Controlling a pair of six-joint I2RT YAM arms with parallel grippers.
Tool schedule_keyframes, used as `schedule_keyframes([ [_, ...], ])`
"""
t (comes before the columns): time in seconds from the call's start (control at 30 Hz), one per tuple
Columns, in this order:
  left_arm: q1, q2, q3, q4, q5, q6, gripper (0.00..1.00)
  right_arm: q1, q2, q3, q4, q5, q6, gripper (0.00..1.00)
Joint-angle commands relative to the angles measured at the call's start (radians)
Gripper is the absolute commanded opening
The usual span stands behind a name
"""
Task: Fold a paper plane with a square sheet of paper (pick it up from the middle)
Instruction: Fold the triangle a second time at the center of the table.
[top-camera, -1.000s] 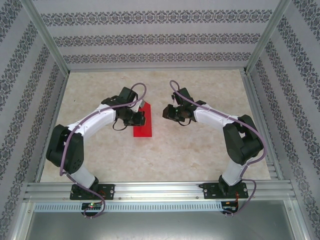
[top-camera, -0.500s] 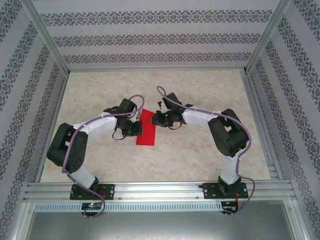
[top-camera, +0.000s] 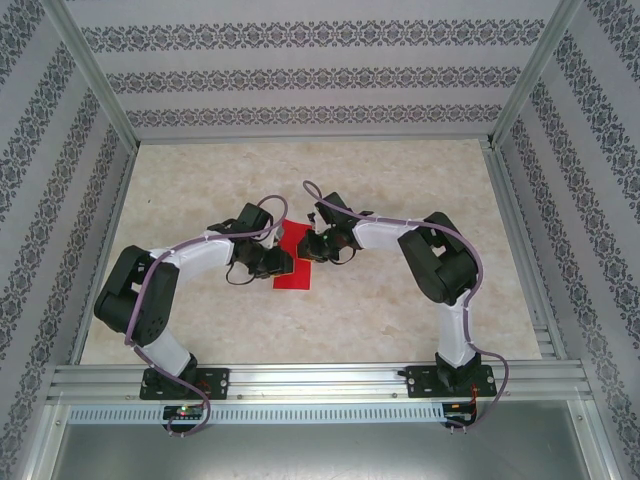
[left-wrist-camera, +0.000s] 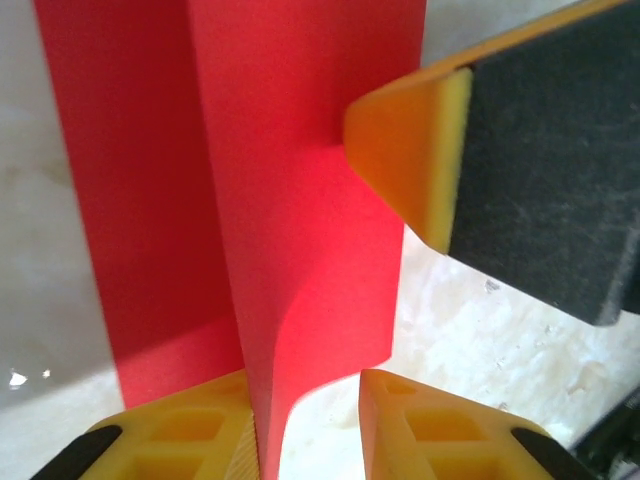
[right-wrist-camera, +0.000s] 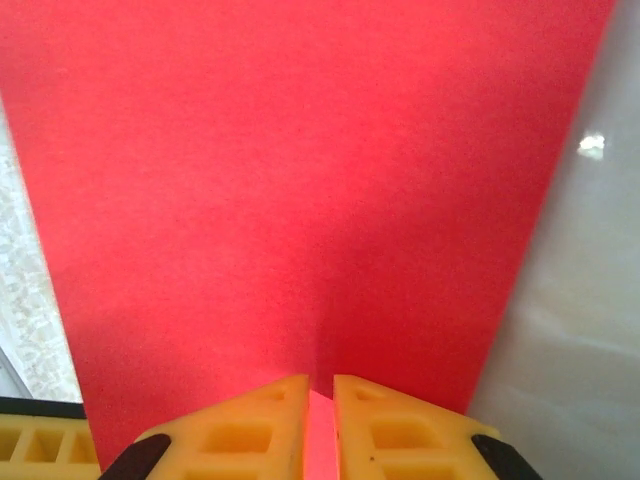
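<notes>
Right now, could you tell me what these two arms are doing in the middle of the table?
Both arms lean in over a red sheet of paper lying on the table, partly folded, with one crease standing up. The right gripper is pinched shut on a thin ridge of the sheet. The left gripper straddles the raised crease with its jaws apart, not clamping it. There is no plane shape yet, so this looks like mid-fold.
</notes>
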Motion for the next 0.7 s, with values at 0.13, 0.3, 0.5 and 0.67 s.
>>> schedule_keyframes([
  [0.13,0.006,-0.042,-0.034,0.188,0.132,-0.072,0.3,-0.013,0.026,0.033,-0.039,0.008,0.009,0.15],
  [0.3,0.007,-0.012,-0.031,0.263,0.146,-0.112,0.3,-0.018,0.036,0.036,-0.059,0.003,0.008,0.15],
  [0.5,0.007,0.009,-0.014,0.288,0.114,-0.13,0.31,-0.028,0.037,0.032,-0.056,-0.021,0.017,0.16],
  [0.67,0.006,0.035,-0.01,0.292,0.086,-0.13,0.34,-0.057,0.004,0.009,0.003,-0.073,0.034,0.17],
])
